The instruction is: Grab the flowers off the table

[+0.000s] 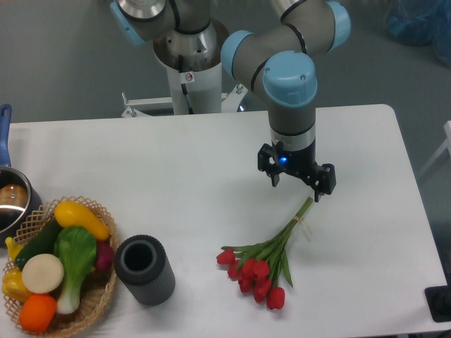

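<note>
The gripper (297, 181) hangs with its jaws spread and holding nothing, well above the stem ends of the flowers (264, 262), which lie flat on the table (176, 176) toward its near right side, so to my eye the sound approach is straight down over the tied stems with a finger on either side, closing below the tie where the bundle is narrow. The bunch is small: closed red tulip buds fanned toward the front edge, green leaves, long green stems running up and right toward the gripper
</note>
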`<action>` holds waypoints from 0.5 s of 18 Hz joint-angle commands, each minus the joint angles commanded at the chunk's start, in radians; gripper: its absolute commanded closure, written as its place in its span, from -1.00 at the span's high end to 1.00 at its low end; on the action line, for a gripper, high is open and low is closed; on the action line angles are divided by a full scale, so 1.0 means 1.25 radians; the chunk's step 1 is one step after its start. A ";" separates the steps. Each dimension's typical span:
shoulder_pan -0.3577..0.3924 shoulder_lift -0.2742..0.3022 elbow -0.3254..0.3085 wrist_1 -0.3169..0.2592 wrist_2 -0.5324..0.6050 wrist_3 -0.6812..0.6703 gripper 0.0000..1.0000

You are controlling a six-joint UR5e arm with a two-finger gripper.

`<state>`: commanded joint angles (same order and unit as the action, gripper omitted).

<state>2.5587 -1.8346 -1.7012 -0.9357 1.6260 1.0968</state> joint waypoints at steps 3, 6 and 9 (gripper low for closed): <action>-0.005 -0.004 0.000 0.004 0.004 -0.001 1.00; -0.005 -0.006 -0.001 0.005 -0.002 -0.004 1.00; -0.006 -0.012 -0.013 0.009 -0.005 -0.010 1.00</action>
<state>2.5510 -1.8500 -1.7180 -0.9250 1.6199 1.0845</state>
